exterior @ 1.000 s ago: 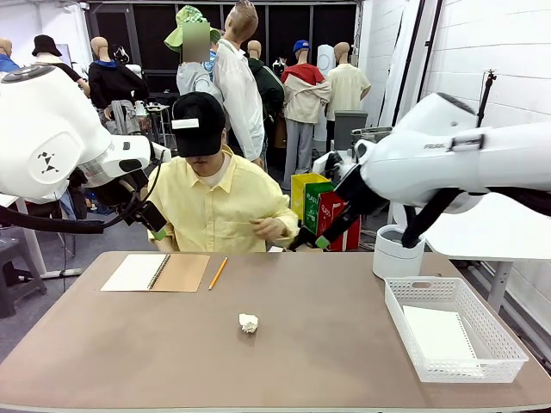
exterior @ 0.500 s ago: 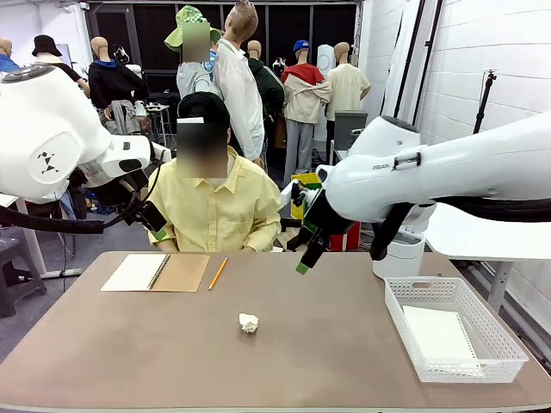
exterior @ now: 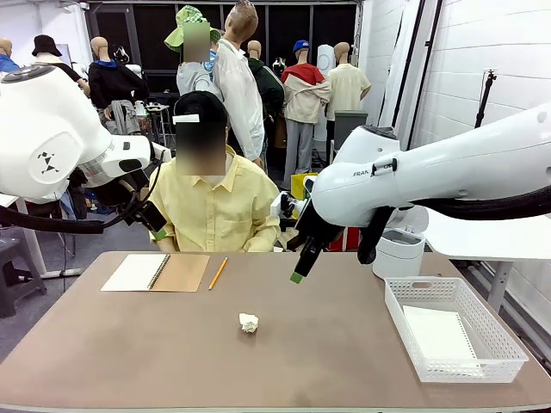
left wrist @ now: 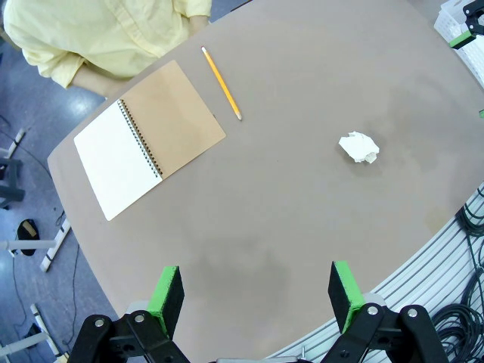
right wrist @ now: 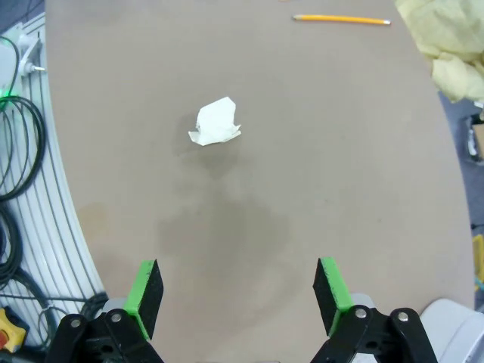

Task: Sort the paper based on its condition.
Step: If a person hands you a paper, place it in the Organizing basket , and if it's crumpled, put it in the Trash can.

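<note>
Paper ball lies mid-frame on bench; flat sheet sits in basket at lower right. Left hand and right hand are spread, empty.

Items on hand, placed by the front view's clock face. One brown table. Two pieces of paper: one crumpled ball near the table's middle, and one flat sheet lying in the basket. One white mesh basket at four o'clock. One spiral-bound notebook at ten o'clock, showing one white page and one tan cover. One yellow pencil at eleven o'clock, just beside the notebook. One person in a yellow shirt at twelve o'clock. Two grippers: one left gripper and one right gripper. Four green pads in all, two to each gripper.
</note>
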Robot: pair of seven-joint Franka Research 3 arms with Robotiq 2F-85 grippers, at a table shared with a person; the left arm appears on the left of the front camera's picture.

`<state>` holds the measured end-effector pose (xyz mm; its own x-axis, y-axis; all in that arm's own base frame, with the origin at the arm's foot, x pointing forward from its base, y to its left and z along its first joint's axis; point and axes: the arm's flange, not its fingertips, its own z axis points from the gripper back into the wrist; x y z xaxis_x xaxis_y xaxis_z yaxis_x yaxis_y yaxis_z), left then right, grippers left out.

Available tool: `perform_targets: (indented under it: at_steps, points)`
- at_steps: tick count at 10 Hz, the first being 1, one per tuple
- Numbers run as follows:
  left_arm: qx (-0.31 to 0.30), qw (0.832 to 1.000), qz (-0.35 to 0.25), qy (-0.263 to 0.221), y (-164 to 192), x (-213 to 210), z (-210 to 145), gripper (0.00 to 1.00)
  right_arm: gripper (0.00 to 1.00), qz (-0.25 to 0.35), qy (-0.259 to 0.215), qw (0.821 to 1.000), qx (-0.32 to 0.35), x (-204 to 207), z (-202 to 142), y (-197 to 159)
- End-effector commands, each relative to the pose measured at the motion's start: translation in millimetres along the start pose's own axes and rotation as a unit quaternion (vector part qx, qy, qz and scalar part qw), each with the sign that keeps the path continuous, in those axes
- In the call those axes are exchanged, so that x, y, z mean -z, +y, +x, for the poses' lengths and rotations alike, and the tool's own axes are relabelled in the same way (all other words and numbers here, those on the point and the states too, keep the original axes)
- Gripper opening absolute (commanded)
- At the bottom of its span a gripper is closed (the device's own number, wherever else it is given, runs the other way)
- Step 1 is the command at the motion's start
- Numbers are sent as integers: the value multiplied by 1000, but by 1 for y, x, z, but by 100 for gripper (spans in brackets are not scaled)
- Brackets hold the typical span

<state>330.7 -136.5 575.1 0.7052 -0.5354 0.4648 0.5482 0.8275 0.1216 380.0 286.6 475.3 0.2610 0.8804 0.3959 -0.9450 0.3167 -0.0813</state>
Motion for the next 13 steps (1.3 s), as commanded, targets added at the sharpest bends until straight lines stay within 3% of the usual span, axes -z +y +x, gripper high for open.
perform_targets:
  at_steps: [1,5,9,13]
  points:
    - [-1,1000,-2,-5,1,1,-1,100,100,1,-3,1000,-1,-1,-2,1]
    - [-1,1000,-2,-5,1,1,-1,100,100,-6,13,1000,-18,6,14,0]
    - [-1,1000,-2,-5,1,1,-1,100,100,29,81,991,-104,69,53,5]
    - [-1,1000,-2,-5,1,1,-1,100,100,72,107,982,-141,116,64,14]
